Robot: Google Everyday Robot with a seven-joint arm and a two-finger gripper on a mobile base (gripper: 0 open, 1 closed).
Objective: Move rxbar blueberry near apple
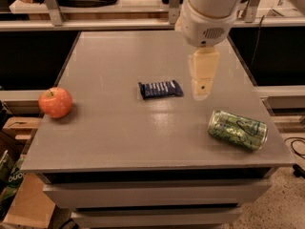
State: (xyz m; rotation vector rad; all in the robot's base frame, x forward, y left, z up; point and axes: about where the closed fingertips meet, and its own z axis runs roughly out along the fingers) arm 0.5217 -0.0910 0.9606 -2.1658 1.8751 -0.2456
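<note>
Hovering beside one rxbar blueberry [161, 89] — hand [202, 87], grip unclear; one apple [55, 102], one can [237, 130].

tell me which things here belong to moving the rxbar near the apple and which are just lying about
For the job:
rxbar blueberry, middle of the table
apple, near the left edge
pincer, above the table just right of the bar

Lying about:
green can, on its side, front right

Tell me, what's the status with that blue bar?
Gripper hovers right of rxbar blueberry, not touching. Bar flat at centre of table, apple at left edge. Nothing between them; green can off right.
</note>
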